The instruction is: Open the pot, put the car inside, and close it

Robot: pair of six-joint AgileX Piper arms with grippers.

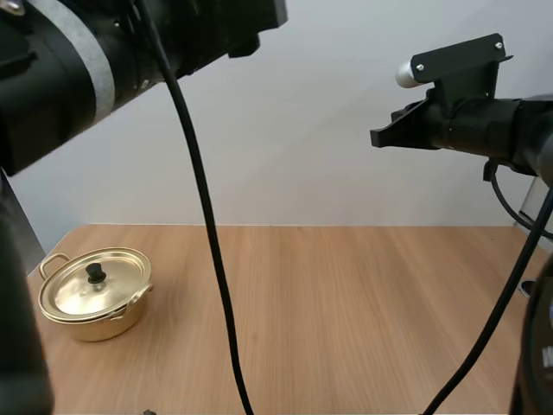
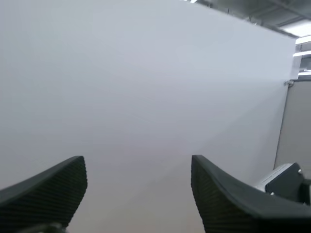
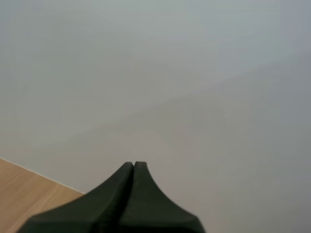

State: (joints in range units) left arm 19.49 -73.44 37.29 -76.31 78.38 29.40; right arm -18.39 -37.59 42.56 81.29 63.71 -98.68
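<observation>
The left gripper has its fingers standing well apart, nothing between them, and it is aimed at the blank wall rather than down at the table. The right gripper has its fingers pressed together into one empty wedge. It hangs high at the right of the scene and points left, with the table below it. Both are well above the pot and well apart from it.

The pot sits at the left of the table, toward the far side and near the left edge. Its lid is on, with the black knob upright in the middle.

The likely trouble is the knob. It is small, and the lid looks thin and slick, so an off-centre pinch could slip off or tip the lid. A low or sideways approach could shove the light-looking pot toward the left edge. If the right arm reaches across, it could cross the left arm's path.

Count: two grippers, one pot, one lid, one knob, two side handles.
</observation>
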